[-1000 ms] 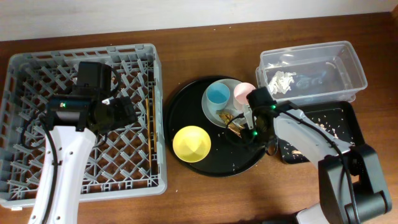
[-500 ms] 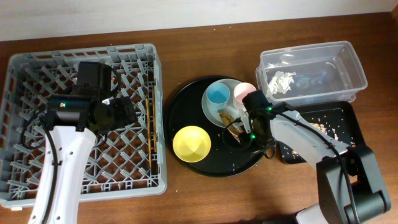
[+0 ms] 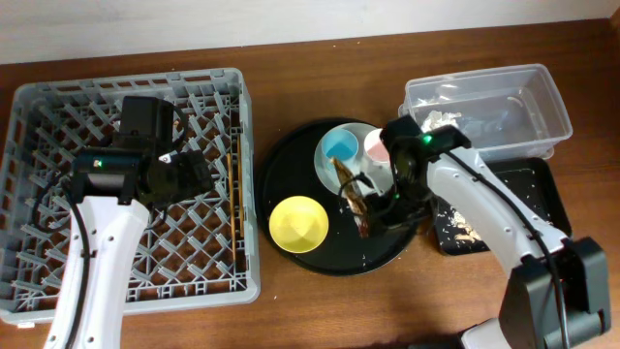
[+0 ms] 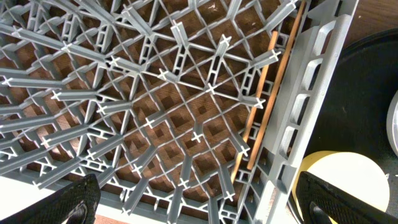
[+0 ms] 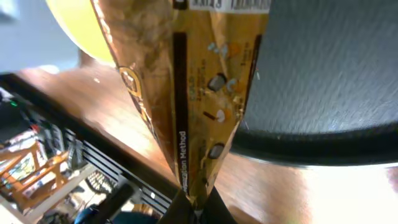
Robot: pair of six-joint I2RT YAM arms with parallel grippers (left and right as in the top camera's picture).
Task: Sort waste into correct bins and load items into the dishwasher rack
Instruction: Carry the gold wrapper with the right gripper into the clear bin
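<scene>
Brown wooden table (image 3: 320, 310), pale wall along its far edge. The gold-brown wrapper (image 3: 351, 194) was off the surface, pinched at one narrow end by the right gripper (image 5: 196, 208), jaws clenched on it; it hung above the large round black tray (image 3: 291, 155). In the right wrist view the wrapper (image 5: 186, 93) carried a dark vertical stripe with the word "Method" readable along it; the dark band of print at its other end was too cropped to read. Beside it on the round tray stood the pale plate (image 3: 325, 167) with the light-blue cup (image 3: 339, 147) and pink cup (image 3: 374, 145), and the yellow bowl (image 3: 297, 223) nearer the front. To the right, the clear tub (image 3: 552, 97) held the white napkin (image 3: 441, 119); the shallow black tray (image 3: 528, 189) in front of it held beige scraps (image 3: 460, 231). To the left, chopsticks (image 4: 258, 124) lay along the right inner wall of the grey rack (image 3: 247, 194). The left gripper (image 4: 199, 208) hovered over the rack's pegs, fingers spread wide, holding nothing.
</scene>
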